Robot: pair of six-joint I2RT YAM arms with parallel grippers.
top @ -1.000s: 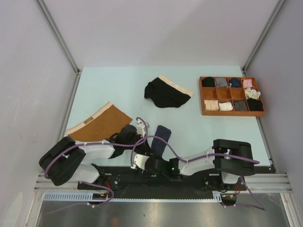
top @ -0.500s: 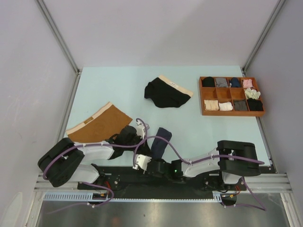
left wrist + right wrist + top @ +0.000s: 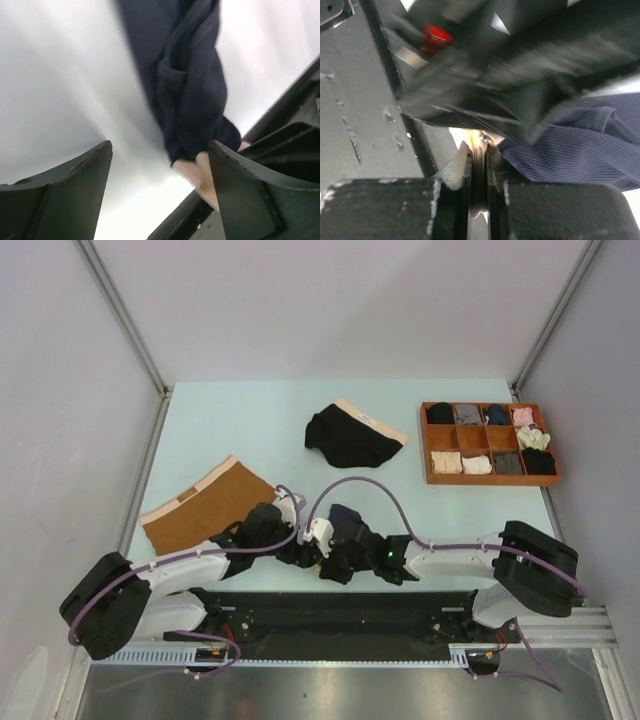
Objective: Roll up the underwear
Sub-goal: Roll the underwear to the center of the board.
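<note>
The right gripper (image 3: 480, 155) is closed, pinching the pale beige waistband (image 3: 197, 172) of the navy blue ribbed fabric brief (image 3: 190, 100); the left gripper (image 3: 160, 147) stands wide open astride the same bunched garment. Marks on the waistband of the crumpled black brief (image 3: 345, 440), farther back, are too small to read. The navy brief lies near the front edge of the pale blue table (image 3: 250, 420), with bare surface beyond it, the flat rust-brown brief (image 3: 205, 508) to its left and the compartmented wooden tray (image 3: 490, 480) at far right.
</note>
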